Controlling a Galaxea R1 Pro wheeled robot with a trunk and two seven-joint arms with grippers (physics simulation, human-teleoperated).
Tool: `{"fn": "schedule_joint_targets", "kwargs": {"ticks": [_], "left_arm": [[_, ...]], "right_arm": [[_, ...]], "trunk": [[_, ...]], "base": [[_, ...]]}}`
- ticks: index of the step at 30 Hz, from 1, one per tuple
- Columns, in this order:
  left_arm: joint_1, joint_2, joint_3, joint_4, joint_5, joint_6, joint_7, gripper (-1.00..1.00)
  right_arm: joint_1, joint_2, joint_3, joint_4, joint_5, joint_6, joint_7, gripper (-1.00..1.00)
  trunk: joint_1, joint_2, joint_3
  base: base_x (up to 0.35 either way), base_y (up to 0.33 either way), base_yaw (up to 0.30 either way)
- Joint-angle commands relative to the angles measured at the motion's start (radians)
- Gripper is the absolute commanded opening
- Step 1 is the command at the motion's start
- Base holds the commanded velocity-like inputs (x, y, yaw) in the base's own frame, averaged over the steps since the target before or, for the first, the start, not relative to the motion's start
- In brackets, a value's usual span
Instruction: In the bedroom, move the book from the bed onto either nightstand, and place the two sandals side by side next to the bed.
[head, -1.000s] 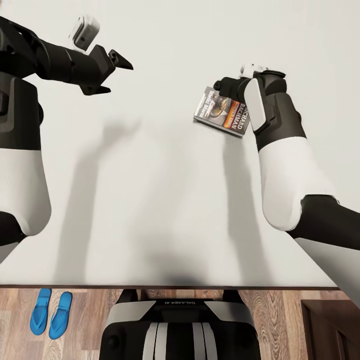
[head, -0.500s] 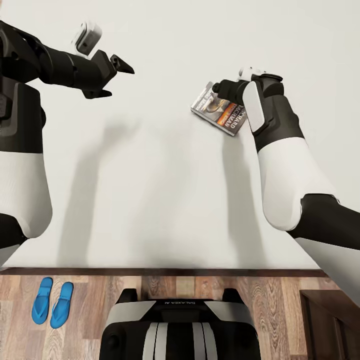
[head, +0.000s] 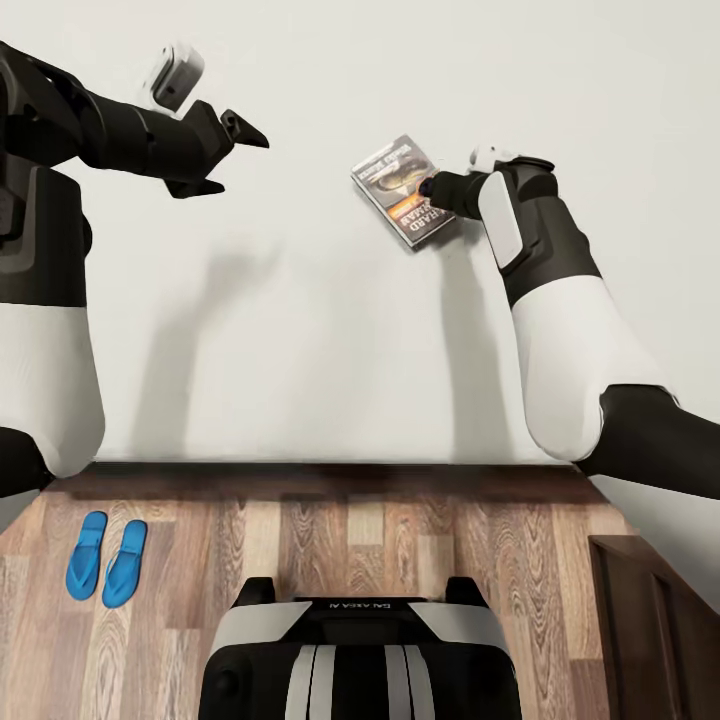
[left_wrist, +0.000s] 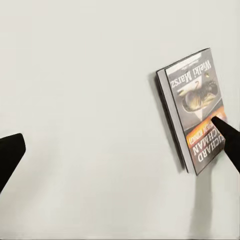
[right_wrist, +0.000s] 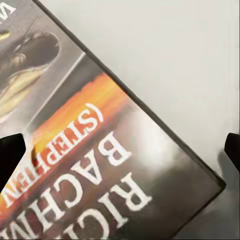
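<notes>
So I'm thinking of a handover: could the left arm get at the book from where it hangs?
Probably yes: bare mattress lies between the open left tool and the book, though the right tool already sits on its near end.

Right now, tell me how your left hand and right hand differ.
The left hand is open with nothing between its fingers; the right hand has the book between its spread fingertips, though whether it grips it is unclear. The left hand hangs over bare mattress, apart from the book; the right hand meets the book's edge. Both are black and reach over the bed.
</notes>
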Motion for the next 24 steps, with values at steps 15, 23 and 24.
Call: {"fn": "schedule_joint_targets", "kwargs": {"ticks": [15,23,24], "left_arm": [[-0.001,-0.001,0.004,-0.001,0.009,0.001,0.009,1.0],[-0.001,0.0,0.006,-0.001,0.01,0.001,0.009,1.0],[-0.001,0.0,0.006,-0.001,0.01,0.001,0.009,1.0]], "right_arm": [[-0.003,0.004,-0.002,-0.005,-0.014,0.006,-0.007,1.0],[-0.008,0.004,-0.001,-0.051,-0.017,0.038,-0.008,1.0],[-0.008,0.004,-0.001,-0.068,-0.017,0.05,-0.008,1.0]], "trunk": [[-0.001,0.0,0.0],[-0.001,0.0,0.0],[-0.001,0.0,0.0]], "base": [[-0.154,-0.019,0.0],[0.002,0.012,0.0],[0.088,0.08,0.0]]}}
